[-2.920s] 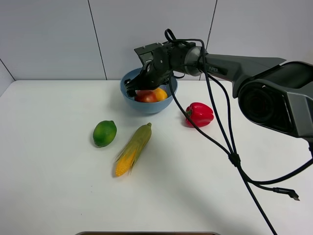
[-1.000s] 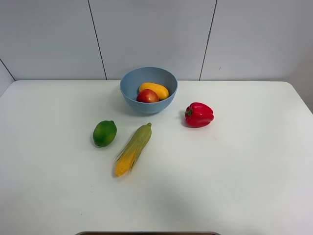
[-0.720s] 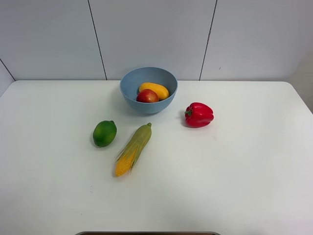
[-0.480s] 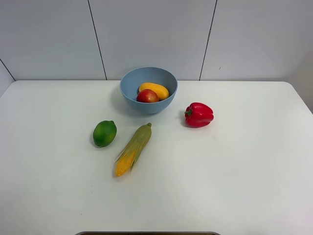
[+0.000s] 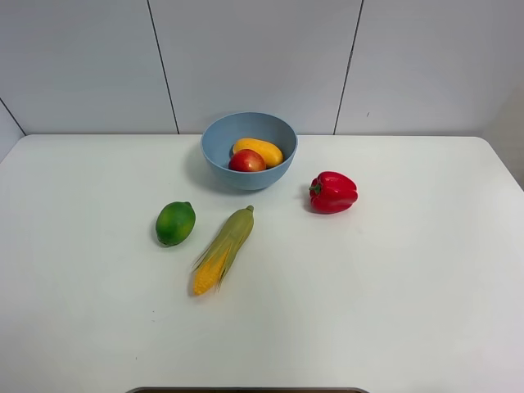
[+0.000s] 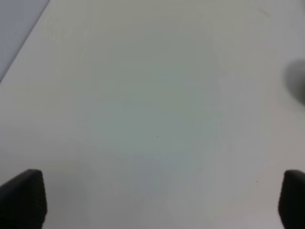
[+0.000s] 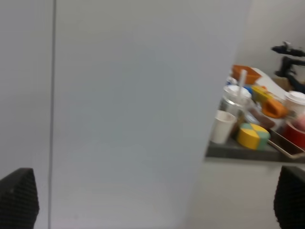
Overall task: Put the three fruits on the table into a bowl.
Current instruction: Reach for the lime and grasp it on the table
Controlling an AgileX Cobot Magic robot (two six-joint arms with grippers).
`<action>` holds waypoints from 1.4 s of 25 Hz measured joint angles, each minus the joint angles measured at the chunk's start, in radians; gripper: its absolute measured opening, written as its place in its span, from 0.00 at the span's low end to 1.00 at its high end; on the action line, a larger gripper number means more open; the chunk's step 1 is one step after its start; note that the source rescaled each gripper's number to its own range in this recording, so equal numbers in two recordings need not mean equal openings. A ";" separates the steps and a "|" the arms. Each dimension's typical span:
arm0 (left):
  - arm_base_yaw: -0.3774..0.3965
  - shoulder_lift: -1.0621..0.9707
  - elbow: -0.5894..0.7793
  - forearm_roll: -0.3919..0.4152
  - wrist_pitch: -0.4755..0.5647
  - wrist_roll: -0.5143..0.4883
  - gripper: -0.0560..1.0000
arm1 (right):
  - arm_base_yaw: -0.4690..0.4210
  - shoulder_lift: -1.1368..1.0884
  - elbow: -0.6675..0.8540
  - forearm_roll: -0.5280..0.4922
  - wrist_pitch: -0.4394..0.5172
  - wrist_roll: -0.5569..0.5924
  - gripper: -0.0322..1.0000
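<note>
Left gripper (image 6: 157, 200) hangs spread wide over the bench (image 6: 152, 95); right gripper (image 7: 155, 200), equally spread, faces a wall (image 7: 119, 95). Mango (image 5: 260, 150) and apple (image 5: 246, 161) lie touching in the bowl (image 5: 219, 141) at far centre. Lime (image 5: 175, 223) sits on the bench, near-left of the bowl, beside the corn (image 5: 223, 250).

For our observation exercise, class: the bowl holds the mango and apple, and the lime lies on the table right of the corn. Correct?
No: the lime lies left of the corn, as the exterior high view shows. The bowl does hold the mango and apple.
</note>
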 joint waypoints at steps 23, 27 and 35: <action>0.000 0.000 0.000 0.001 0.000 0.000 1.00 | -0.192 -0.573 1.053 0.211 0.006 0.014 1.00; 0.000 0.000 0.000 0.001 0.000 0.000 1.00 | -0.192 -0.618 1.159 0.221 -0.001 0.032 1.00; 0.000 0.000 0.000 0.001 0.000 0.000 1.00 | -0.192 -0.716 1.260 0.224 -0.070 0.054 1.00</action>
